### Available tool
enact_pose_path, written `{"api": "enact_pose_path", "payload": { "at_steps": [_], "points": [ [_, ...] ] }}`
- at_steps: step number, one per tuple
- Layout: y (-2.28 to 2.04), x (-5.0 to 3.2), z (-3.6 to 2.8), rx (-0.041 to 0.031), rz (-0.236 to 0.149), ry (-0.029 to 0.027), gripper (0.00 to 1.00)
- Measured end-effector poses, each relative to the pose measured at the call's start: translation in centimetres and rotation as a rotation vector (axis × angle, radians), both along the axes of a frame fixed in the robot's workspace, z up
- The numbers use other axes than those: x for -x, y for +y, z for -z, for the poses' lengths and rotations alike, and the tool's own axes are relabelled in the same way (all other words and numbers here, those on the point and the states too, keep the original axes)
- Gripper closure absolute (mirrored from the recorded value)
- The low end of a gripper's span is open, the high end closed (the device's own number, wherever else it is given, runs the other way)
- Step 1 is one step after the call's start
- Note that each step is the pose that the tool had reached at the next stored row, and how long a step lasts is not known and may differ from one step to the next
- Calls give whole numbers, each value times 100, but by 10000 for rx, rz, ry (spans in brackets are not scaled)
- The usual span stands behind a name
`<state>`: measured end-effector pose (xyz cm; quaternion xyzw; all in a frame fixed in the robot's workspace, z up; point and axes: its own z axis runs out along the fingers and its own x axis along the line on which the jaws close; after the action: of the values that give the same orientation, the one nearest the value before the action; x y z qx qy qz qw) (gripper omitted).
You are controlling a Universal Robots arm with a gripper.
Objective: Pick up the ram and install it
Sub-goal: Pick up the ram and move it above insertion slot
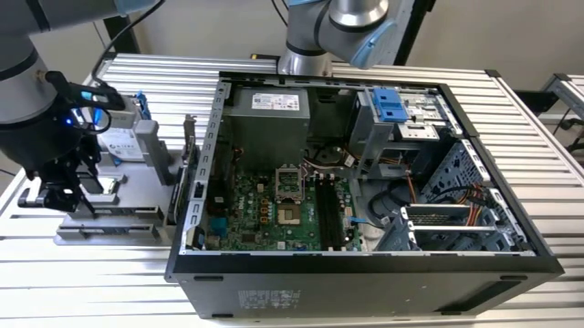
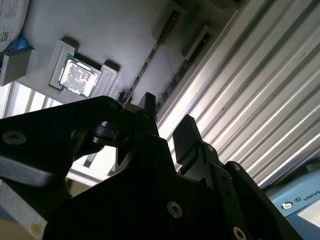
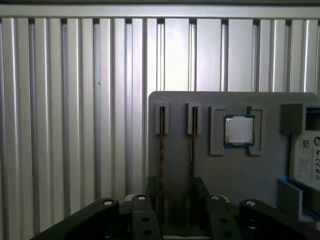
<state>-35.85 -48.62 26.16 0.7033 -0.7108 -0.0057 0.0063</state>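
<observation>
A robot arm's gripper [image 1: 60,194] hangs low over a grey parts holder [image 1: 119,234] on a ribbed metal table [image 1: 82,287], to the exterior view's left of an open computer case [image 1: 365,268] with its green motherboard [image 1: 264,205] exposed. In the first wrist view the ram [image 3: 161,150] stands on edge in a narrow slot of the holder [image 3: 220,175], showing as a thin, long, dark-brown line, with a second stick [image 3: 192,150] in the slot just beside it and a processor [image 3: 239,131] and hard drive [image 3: 310,160] further along. The gripper [image 3: 176,202] is spread wide and empty, its fingers [image 3: 151,197] flanking both sticks from above; contact cannot be made out.
</observation>
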Motion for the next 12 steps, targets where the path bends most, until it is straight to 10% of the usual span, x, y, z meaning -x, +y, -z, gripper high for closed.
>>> {"api": "enact_pose_path", "payload": {
  "at_steps": [12],
  "points": [
    [-57,0,105,1,44,2,0]
  ]
}}
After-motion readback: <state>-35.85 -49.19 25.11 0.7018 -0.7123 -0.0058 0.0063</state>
